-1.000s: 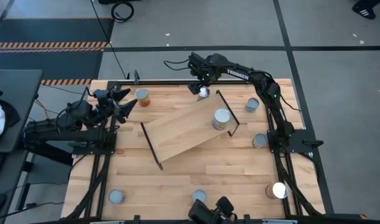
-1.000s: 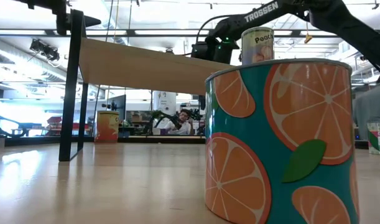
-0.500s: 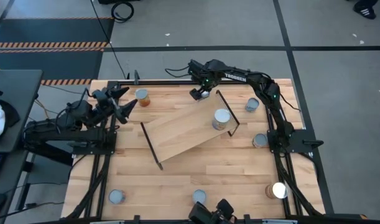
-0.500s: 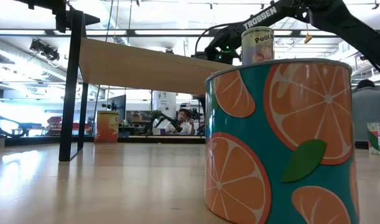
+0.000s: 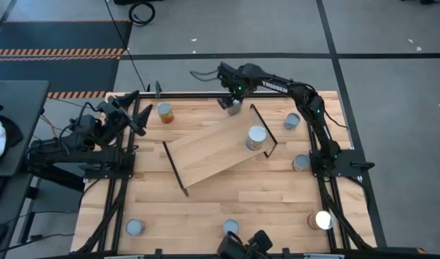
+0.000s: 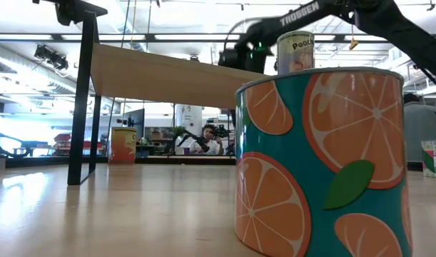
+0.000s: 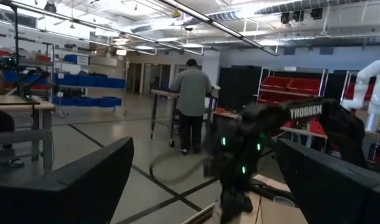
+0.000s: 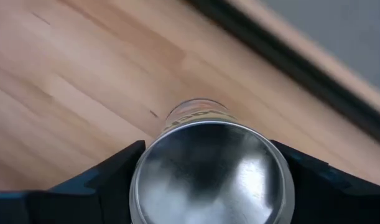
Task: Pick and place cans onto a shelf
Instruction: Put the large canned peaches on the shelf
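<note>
The shelf, a light-wood plank on black rod frames, stands slantwise mid-table; it also shows in the low view. One can stands on its right end. My right gripper is at the table's far edge, just beyond the shelf's far corner, shut on a silver-topped can. My left gripper is open and empty at the far left, beside a brown-sided can that stands on the table. Several more cans stand on the table around the shelf. My right gripper pinches the can between its two fingers, one finger on each side of the can's wall just under the top rim. The fingers come from above, pointing down. The can is upright below them; its own top hides only part of its base.
Loose cans stand at the right edge and along the near edge. An orange-patterned can fills the low view's foreground. A person stands in the room beyond the table.
My left gripper has risen a little and drawn back toward the table's far left corner, still open. My right gripper has stayed near the far edge, with only small shifts, and has just shut on its can.
</note>
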Robot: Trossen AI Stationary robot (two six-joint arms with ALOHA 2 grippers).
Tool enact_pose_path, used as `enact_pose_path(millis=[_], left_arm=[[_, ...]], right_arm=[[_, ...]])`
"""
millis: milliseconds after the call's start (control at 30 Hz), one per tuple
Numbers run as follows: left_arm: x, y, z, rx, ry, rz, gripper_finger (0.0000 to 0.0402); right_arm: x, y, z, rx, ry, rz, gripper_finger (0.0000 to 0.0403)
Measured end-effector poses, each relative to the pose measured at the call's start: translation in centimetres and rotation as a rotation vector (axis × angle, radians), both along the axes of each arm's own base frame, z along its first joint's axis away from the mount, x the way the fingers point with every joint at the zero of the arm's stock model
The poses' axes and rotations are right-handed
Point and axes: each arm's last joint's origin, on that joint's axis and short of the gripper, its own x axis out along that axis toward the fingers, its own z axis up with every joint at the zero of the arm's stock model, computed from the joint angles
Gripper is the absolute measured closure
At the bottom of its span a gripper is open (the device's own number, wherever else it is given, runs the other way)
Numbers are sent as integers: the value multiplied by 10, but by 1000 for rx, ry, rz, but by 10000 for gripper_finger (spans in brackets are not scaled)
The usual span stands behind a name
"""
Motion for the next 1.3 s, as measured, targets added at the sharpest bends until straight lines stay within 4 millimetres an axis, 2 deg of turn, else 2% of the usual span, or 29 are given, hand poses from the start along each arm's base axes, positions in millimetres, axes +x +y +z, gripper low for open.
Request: enact_pose_path(millis=[133, 233, 333, 533, 600, 700, 800, 933, 1100, 1167, 1300], left_arm=[[0, 0, 1, -15, -25, -6, 2], [-1, 0, 2, -35, -55, -13, 2], [-1, 0, 2, -62, -82, -23, 2], [-1, 0, 3, -67, -93, -25, 2], [-1, 0, 3, -67, -93, -25, 2], [-1, 0, 3, -67, -90, -25, 2], [-1, 0, 3, -68, -92, -26, 2], [0, -1, 3, -78, -106, -53, 2], [3, -5, 4, -48, -99, -215, 2], [3, -5, 3, -63, -97, -243, 2], [4, -5, 0, -95, -88, -247, 2]], right_arm=[[3, 8, 59, -70, -118, -43, 92], [-3, 27, 94, -93, -230, -94, 92], [-17, 59, 113, -30, -269, -135, 92], [-36, 122, 136, -14, -163, -108, 92], [-40, 135, 137, -1, -126, -113, 92], [-37, 143, 130, -13, -71, -142, 92], [-30, 139, 119, -13, -79, -185, 92], [-26, 126, 94, 16, 1, -248, 92], [-28, 125, 90, 23, 4, -256, 92], [-27, 125, 89, 30, 3, -255, 79], [-26, 126, 85, 68, 28, -250, 21]])
